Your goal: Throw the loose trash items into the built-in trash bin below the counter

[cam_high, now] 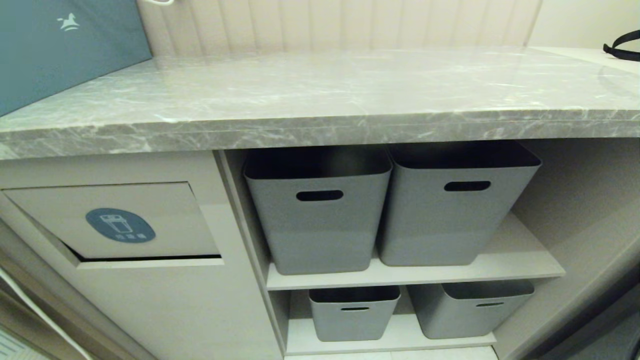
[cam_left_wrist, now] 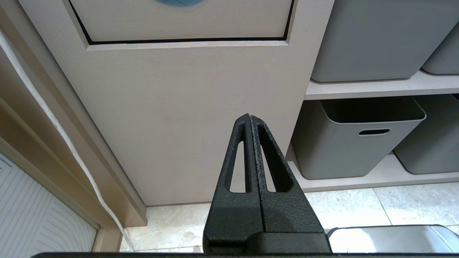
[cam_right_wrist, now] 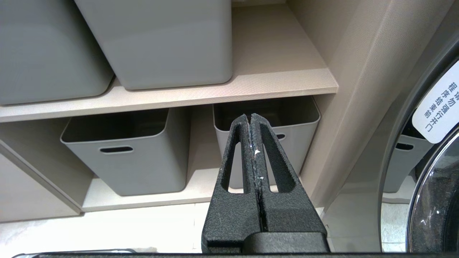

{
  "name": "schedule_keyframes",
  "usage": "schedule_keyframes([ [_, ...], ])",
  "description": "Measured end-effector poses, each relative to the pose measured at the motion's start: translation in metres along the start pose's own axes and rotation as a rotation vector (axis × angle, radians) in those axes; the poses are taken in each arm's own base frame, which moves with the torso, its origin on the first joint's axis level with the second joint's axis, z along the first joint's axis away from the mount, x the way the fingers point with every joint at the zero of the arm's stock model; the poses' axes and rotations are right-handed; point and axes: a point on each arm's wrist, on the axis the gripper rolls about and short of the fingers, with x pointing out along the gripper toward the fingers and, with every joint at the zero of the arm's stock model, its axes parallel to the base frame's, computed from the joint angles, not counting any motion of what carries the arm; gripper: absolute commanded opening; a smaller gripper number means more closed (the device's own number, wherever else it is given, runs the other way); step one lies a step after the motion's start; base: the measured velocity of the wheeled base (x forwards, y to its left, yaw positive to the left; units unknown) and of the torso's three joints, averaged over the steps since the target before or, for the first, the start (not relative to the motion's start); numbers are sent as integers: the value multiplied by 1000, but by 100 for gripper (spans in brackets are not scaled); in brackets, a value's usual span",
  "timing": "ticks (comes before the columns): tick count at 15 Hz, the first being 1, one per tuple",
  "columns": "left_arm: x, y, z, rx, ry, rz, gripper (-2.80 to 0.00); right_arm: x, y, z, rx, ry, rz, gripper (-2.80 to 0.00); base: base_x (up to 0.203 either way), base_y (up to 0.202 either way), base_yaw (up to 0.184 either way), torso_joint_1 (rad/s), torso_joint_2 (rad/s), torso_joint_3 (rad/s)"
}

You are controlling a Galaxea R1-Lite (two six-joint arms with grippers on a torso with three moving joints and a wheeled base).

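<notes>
While both arms are hanging low, I'm seeing the left gripper (cam_left_wrist: 250,118) pinched together, empty, facing the cabinet below the bin (cam_left_wrist: 186,21); the right gripper (cam_right_wrist: 250,117) likewise, near the tubs (cam_right_wrist: 125,154).

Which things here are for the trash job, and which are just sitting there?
For the job:
- built-in trash bin, its flap down
- counter, no trash showing on it
- left gripper, shut, holding nothing
- right gripper, shut, holding nothing

Just sitting there:
- grey tubs on the shelves
- blue box
- black strap

Glossy veined marble-look counter (cam_high: 320,95), matt grey plastic tubs (cam_high: 320,225), finely woven-textured beige cabinet panel (cam_left_wrist: 186,118).
</notes>
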Motion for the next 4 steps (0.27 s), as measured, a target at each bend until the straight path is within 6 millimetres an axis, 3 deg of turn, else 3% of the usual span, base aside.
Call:
schedule_keyframes([
  [4, 0, 0, 0, -4, 0, 3, -280, 0, 0, 0, 1, 0, 0, -280, 0, 0, 0, 0, 0, 0],
])
